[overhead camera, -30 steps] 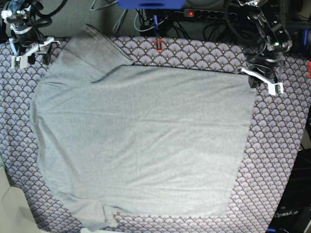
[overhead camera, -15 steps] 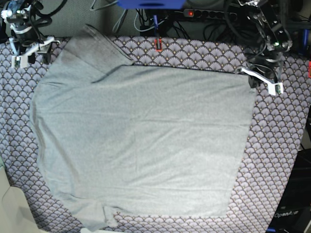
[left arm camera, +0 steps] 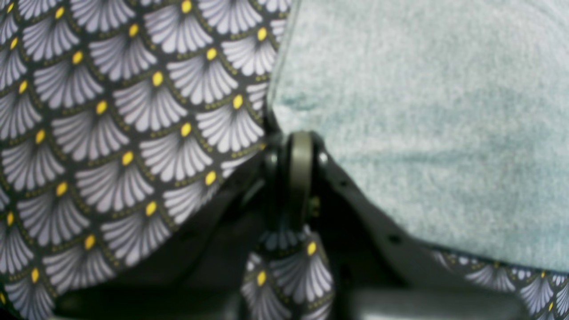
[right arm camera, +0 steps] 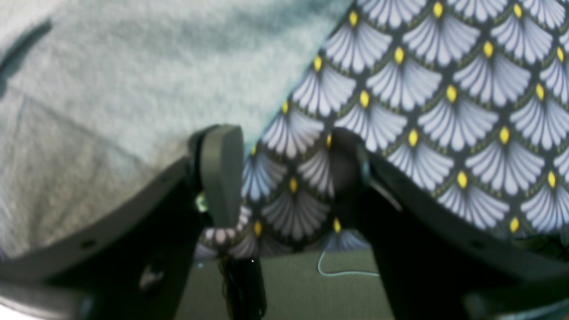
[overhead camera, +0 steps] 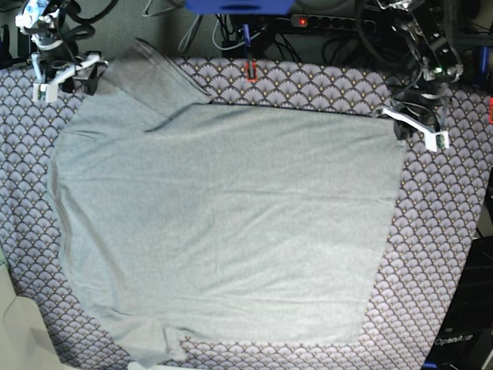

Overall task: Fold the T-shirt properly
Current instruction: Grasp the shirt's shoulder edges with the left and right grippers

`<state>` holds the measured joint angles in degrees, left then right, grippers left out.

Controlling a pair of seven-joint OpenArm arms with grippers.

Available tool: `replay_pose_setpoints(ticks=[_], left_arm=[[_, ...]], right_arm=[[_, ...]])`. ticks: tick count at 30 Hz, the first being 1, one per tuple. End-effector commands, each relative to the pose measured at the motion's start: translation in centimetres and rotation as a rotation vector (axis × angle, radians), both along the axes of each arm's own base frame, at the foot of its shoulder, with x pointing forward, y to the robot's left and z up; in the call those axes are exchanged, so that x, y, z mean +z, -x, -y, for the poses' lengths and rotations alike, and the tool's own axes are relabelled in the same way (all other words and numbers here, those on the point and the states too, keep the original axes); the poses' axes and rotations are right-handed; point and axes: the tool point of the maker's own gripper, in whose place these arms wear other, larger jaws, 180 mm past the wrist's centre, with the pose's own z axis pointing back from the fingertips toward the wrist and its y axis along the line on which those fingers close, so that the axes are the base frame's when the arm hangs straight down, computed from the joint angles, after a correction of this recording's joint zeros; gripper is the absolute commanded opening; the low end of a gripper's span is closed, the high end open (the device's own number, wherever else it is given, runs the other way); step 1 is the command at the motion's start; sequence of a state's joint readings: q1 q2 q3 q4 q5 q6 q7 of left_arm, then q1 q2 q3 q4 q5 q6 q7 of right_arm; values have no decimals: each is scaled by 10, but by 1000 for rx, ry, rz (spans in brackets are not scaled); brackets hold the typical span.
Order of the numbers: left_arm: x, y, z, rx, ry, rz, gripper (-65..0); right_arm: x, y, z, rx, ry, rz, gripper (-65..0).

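Now the right claw [overhead camera: 65, 73], jaws spread, has shifted down beside the sleeve of the flat light-grey knit T-shirt [overhead camera: 231, 223]; the left claw [overhead camera: 420, 127] stays pressed together at its hem corner, so folding is about to begin.

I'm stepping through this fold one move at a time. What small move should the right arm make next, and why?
Probably ease the right gripper sideways onto the T-shirt edge, then close. Its jaws stand open over bare tablecloth, with the grey fabric edge just beside one finger, so nothing is gripped there yet. The left gripper is shut at the opposite far corner; whether it pinches fabric isn't clear.
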<state>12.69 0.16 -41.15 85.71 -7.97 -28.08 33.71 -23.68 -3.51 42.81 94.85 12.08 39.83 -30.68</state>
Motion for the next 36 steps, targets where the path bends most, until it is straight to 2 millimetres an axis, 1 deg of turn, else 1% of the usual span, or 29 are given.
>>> replay_pose_setpoints(ticks=[1, 4, 9, 13, 15, 19, 21, 28, 31, 34, 36], left_arm=[[-6, 7, -1, -7, -12, -47, -650], [-6, 7, -1, -7, -12, -47, -650], [-6, 7, -1, -7, -12, -47, -650], [-6, 7, -1, -7, -12, -47, -650], [-6, 7, -1, -7, -12, -47, -650], [-5, 6, -1, -7, -12, -45, -650], [-5, 6, -1, -7, -12, -45, -650], [-5, 6, -1, -7, -12, -45, -650], [-5, 6, -1, -7, -12, -45, -650], [-4, 6, -1, -7, -14, -43, -650], [-3, 5, -1, -6, -11, -37, -650]], right_arm=[[4, -1, 3, 2, 8, 14, -322], [4, -3, 0, 8, 3, 17, -322], [2, -4, -14, 24, -22, 18, -322], [0, -4, -19, 20, -37, 17, -322], [-2, -4, -25, 20, -52, 17, -322], [-4, -2, -27, 16, -60, 14, -330], [-5, -4, -33, 24, -71, 17, -366], [-8, -8, -50, 62, -95, 13, -543], [-8, -9, -52, 67, -97, 14, -594], [-4, -11, -50, 69, -86, 24, -644], [4, -14, -46, 74, -66, 40, -650]])
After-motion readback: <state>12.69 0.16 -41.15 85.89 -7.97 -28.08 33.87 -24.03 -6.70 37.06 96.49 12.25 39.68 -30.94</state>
